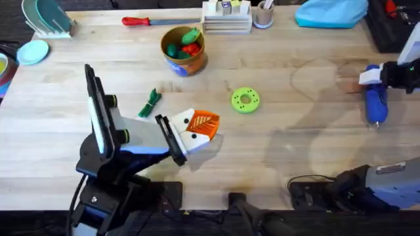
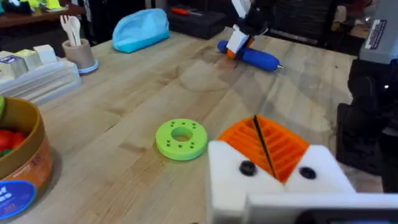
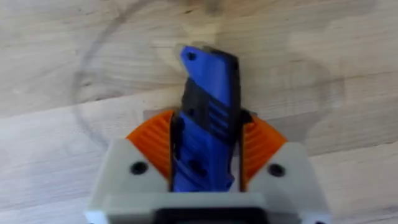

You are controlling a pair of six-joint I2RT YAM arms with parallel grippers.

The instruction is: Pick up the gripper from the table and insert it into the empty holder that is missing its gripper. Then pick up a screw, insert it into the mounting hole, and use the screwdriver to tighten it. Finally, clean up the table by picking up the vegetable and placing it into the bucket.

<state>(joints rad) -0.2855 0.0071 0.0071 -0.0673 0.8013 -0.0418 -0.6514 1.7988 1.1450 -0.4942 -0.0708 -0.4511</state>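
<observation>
My right gripper [image 1: 369, 75] [image 3: 205, 149] is shut on the blue-handled screwdriver [image 1: 375, 105] [image 3: 208, 118] at the table's far right edge, low over the wood. The left wrist view shows the screwdriver [image 2: 255, 57] far off. My left gripper [image 1: 200, 126] [image 2: 264, 144] is shut at mid-table, orange fingers pressed together on both white mounts, nothing between them. The dark green vegetable [image 1: 151, 103] lies just left of it. The orange-yellow bucket [image 1: 184, 51] [image 2: 22, 165] stands behind, with toy food inside. A loose gripper, an empty holder and a loose screw are out of view.
A flat green disc [image 1: 245, 100] [image 2: 181, 138] lies right of my left gripper. At the back are a red-handled tool [image 1: 138, 21], a white box stack [image 1: 226, 18], a cup [image 1: 263, 14] and a blue cloth bundle [image 1: 330, 12]. Dishes [image 1: 33, 51] sit back left.
</observation>
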